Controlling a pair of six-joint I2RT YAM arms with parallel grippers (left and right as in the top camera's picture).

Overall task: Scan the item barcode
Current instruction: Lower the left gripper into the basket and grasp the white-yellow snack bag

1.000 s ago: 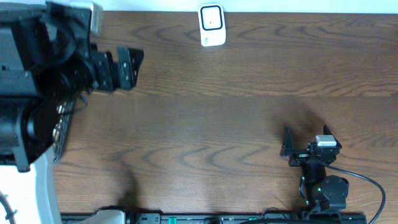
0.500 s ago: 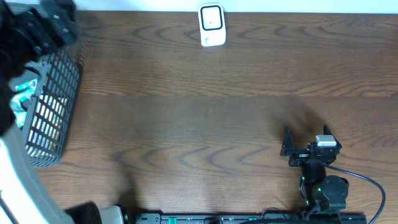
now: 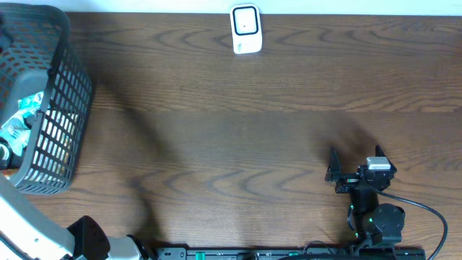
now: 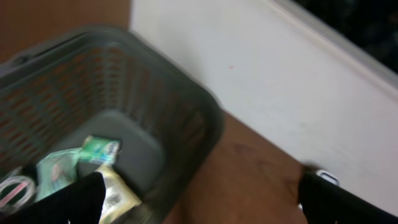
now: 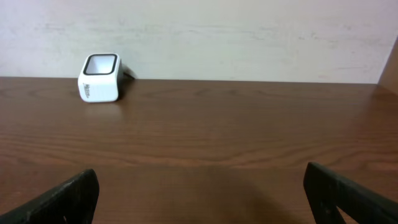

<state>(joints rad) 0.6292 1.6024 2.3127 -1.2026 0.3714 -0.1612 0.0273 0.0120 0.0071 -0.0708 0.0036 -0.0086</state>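
Note:
A dark mesh basket [image 3: 72, 79] stands at the table's left end and holds several packets [image 3: 22, 119]. In the left wrist view my left gripper [image 4: 199, 194] hangs open high above the table, with nothing between its fingers. In the basket lie a green packet [image 4: 99, 149] and a yellowish packet [image 4: 118, 194] with a barcode patch. The white barcode scanner [image 3: 245, 29] stands at the table's far edge, also seen in the right wrist view [image 5: 99, 78]. My right gripper [image 3: 355, 155] rests open and empty at the lower right, facing the scanner [image 5: 199, 186].
The left arm's white link [image 3: 32, 227] crosses the bottom left corner of the overhead view. A light wall [image 5: 249, 37] runs right behind the scanner. A black cable [image 3: 426, 213] loops beside the right arm's base.
The left arm has swung off the basket toward the lower left of the overhead view, so the whole basket now shows. The right arm has not moved.

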